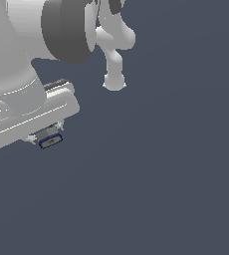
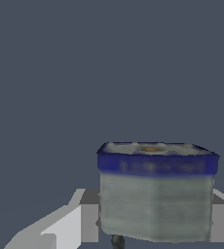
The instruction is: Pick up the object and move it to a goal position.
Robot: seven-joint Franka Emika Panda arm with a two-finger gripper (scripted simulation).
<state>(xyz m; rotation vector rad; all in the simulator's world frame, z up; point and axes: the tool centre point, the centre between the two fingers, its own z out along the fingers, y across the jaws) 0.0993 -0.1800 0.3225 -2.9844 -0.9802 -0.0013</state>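
The object [image 1: 51, 139] is a small grey-olive tin with a dark blue rim, showing just under the white hand at the exterior view's left. My gripper [image 1: 48, 135] is shut on it, the fingers mostly hidden behind the hand's body. In the wrist view the object [image 2: 155, 192] fills the space between the two fingers [image 2: 87, 219], its blue rim and an orange-brown mark on the face seen at a slant. It hangs above the plain dark floor, touching nothing else.
The arm's large white and dark grey links [image 1: 61, 30] fill the exterior view's upper left. A white arm segment [image 1: 114, 55] stands behind. Flat dark blue-grey ground [image 1: 161, 174] spreads everywhere else.
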